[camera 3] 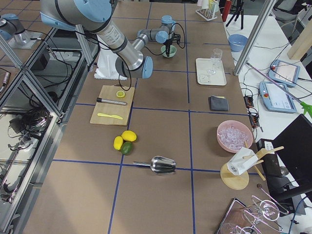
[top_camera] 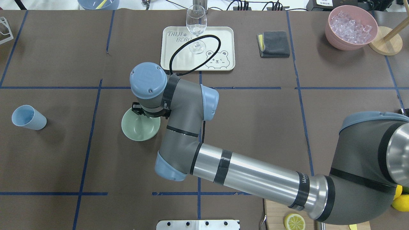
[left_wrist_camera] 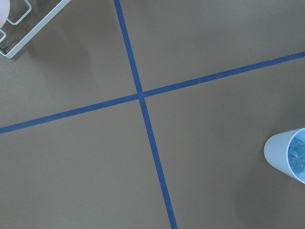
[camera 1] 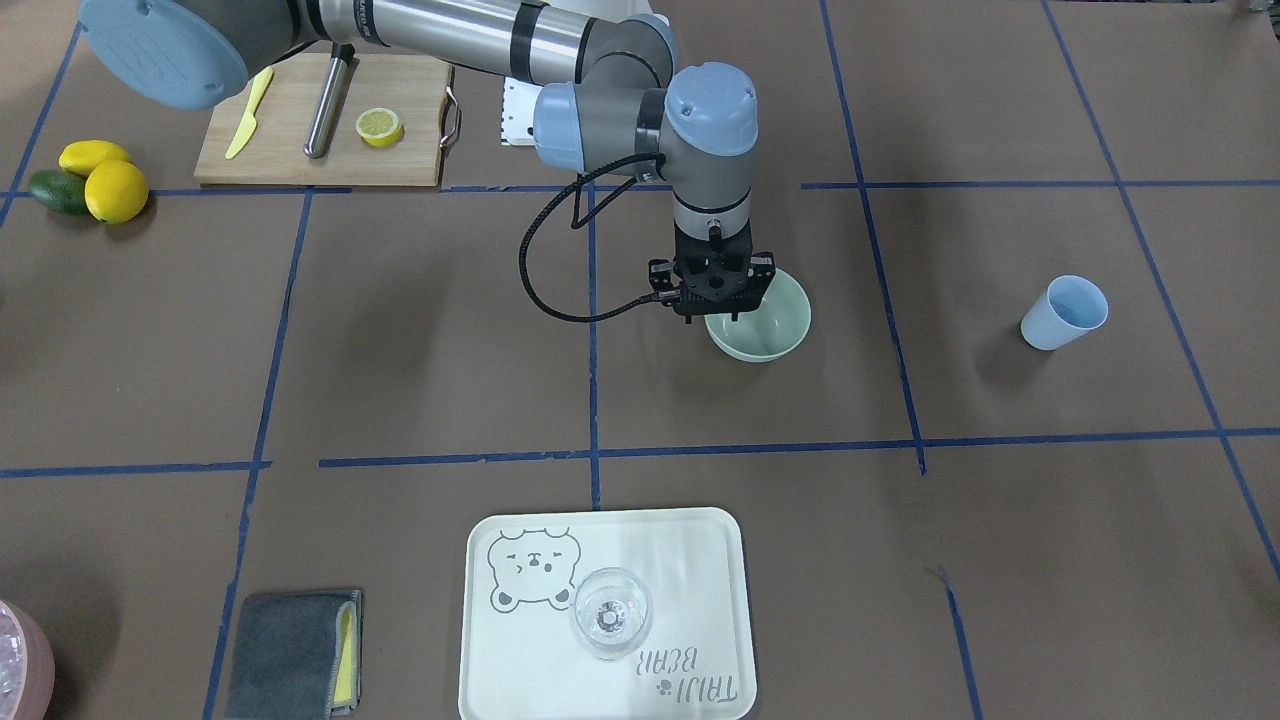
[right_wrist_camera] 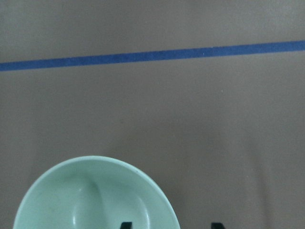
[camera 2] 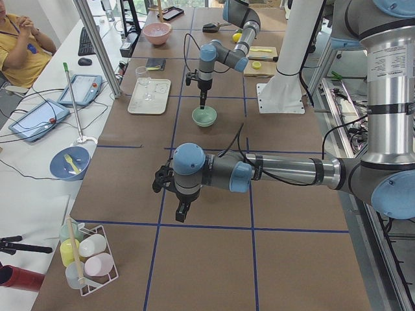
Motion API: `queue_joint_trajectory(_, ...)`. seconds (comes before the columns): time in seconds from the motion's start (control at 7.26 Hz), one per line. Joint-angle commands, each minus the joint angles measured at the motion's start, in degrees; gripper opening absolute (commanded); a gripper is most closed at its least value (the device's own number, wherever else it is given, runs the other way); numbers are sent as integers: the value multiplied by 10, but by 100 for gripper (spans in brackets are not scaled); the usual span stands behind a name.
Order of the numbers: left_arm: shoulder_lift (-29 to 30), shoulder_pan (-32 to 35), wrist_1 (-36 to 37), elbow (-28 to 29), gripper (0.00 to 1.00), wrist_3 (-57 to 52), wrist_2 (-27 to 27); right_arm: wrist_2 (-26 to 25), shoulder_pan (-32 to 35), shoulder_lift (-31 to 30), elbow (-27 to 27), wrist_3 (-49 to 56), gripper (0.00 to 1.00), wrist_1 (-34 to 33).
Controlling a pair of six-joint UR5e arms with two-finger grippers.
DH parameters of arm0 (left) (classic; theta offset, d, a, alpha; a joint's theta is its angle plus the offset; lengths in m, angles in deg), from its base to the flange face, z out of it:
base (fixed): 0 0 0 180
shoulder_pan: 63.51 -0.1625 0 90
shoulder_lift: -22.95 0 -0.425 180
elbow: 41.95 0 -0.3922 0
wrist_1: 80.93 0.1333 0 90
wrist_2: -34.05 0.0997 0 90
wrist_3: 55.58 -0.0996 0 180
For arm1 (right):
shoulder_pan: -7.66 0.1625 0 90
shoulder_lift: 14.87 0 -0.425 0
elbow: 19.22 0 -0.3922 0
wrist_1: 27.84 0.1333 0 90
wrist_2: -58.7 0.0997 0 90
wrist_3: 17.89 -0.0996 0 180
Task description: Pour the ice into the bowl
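The pale mint-green bowl stands upright near the table's middle and looks empty. My right gripper hangs over the bowl's rim, open, with one fingertip inside the bowl and the other outside. Small clear ice lies in the light blue cup, which stands apart from the bowl. My left gripper hovers above the table near that cup. It shows only in the exterior left view, so I cannot tell if it is open or shut.
A pink container full of ice cubes stands at a far corner. A wine glass stands on the cream tray, with a grey cloth beside it. A cutting board holds a lemon slice and knife. A metal scoop lies on the table.
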Motion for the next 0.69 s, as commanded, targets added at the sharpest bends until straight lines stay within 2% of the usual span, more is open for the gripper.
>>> queue_joint_trajectory(0.0,-1,1,1,0,100,1,8,74,80,-16,36,66,100,-26)
queue_joint_trajectory(0.14,1,1,1,1,100,1,9,122,137,-61,84,152,100,-63)
queue_joint_trajectory(0.41,5,1,1,1,100,6,4,189,245,-213,217,333,100,-101)
queue_joint_trajectory(0.55,33,1,2,5,100,5,8,213,298,-272,250,430,100,-114)
